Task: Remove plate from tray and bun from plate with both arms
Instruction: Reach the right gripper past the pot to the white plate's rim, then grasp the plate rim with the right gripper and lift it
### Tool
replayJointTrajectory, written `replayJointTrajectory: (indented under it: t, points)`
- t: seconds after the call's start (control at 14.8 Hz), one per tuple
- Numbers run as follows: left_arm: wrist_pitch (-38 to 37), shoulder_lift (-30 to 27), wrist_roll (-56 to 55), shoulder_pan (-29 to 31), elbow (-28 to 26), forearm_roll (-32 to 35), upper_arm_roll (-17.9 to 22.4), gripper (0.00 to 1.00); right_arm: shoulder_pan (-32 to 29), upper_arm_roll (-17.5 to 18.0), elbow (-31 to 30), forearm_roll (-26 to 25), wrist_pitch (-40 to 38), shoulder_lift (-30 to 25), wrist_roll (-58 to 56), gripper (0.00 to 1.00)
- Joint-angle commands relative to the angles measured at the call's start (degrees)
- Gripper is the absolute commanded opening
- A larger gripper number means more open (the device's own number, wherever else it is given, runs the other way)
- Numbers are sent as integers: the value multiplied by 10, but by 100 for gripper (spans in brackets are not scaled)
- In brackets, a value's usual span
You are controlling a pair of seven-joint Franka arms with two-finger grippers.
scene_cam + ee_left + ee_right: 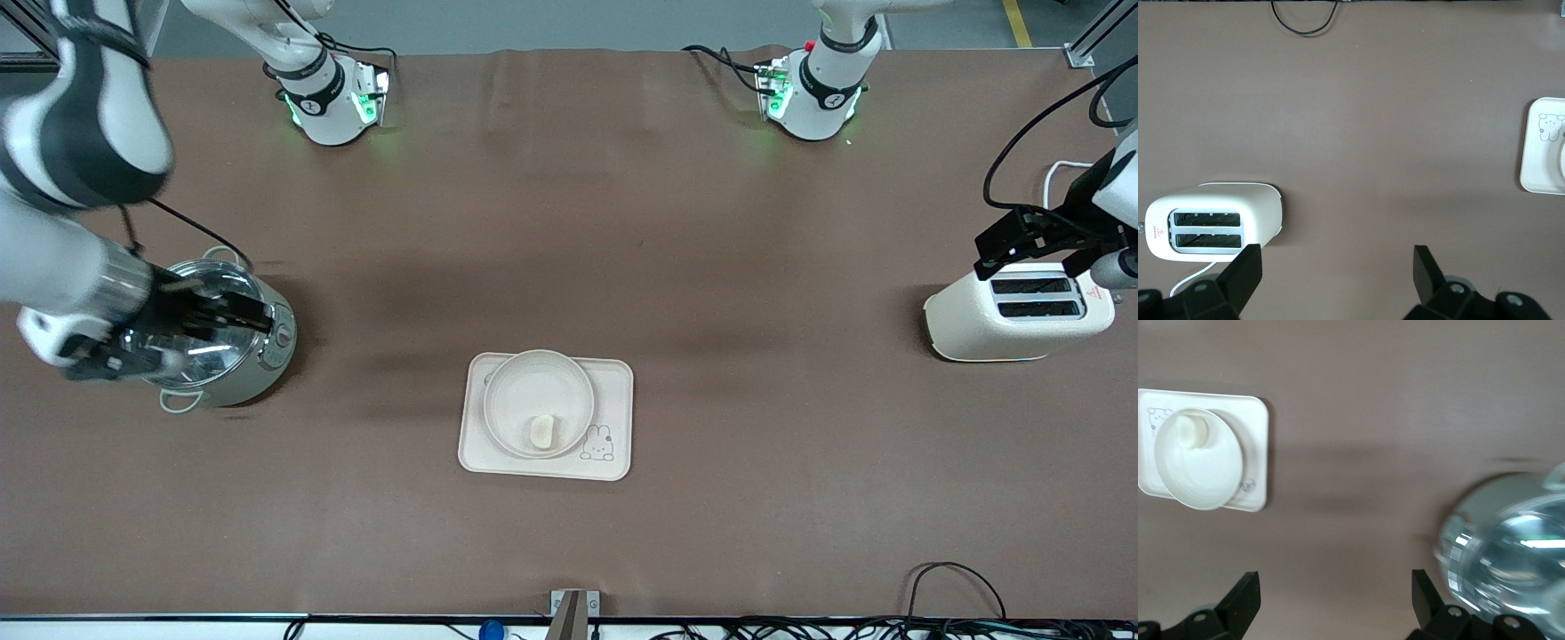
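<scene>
The tray (545, 416) lies mid-tabletop with the plate (539, 403) on it and the bun (542, 431) on the plate's camera-side part, its long axis running roughly from side to side. Both arms are well apart from it: the right tool (191, 324), fingers spread and empty, hangs over a steel pot (222, 342) at its end, and the left tool (1036, 240), likewise spread and empty, hangs over a toaster (1018, 311). The right tool looks somewhat nearer, so each must likely travel inward toward the middle.

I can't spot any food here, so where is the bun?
In the front view the bun lies on the plate, at its edge nearest the front camera; the plate sits on the tray, mid-table.
</scene>
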Motion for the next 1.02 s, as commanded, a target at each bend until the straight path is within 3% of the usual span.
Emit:
replayJointTrajectory:
  t: [0.0, 0.34, 0.61, 0.95]
  points:
    - [-8, -4, 6, 1, 2, 10, -1, 100, 47, -3, 9, 16, 56, 53, 44, 100]
    - [-8, -5, 6, 2, 2, 9, -1, 100, 142, -2, 29, 17, 168, 163, 191, 100]
    - [-8, -4, 6, 2, 2, 10, -1, 100, 174, 3, 35, 22, 244, 234, 240, 100]
    - [-8, -5, 6, 2, 2, 9, -1, 100, 207, 1, 95, 35, 292, 310, 273, 94]
